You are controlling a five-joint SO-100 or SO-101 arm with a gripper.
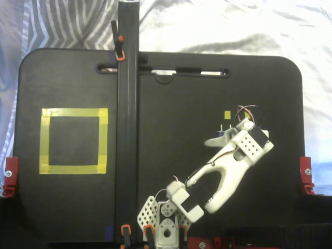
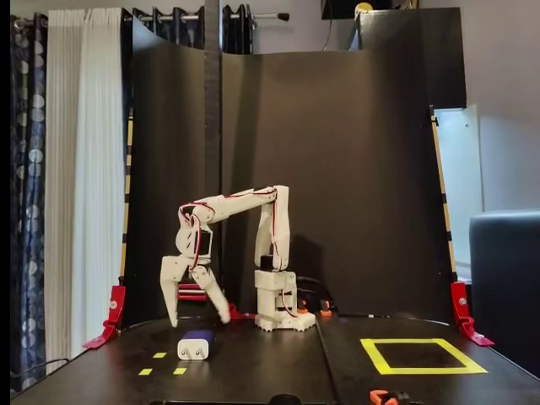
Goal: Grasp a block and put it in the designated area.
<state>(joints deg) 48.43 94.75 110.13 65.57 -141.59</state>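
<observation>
Fingers [image 2: 171,295] spread wide, hanging just above the block [image 2: 196,345] on the counter [image 1: 181,104], apart from it; yellow square [image 1: 74,140] lies well away.

Arm [image 2: 253,201] reaching forward, wrist bent down, jaws spread wide apart.

It looked like a home room: long curtains [image 2: 51,186] hung at the left, striped bedding [image 1: 67,23] lay under the black board [image 1: 171,98], a dark armchair [image 2: 504,278] at right.
</observation>
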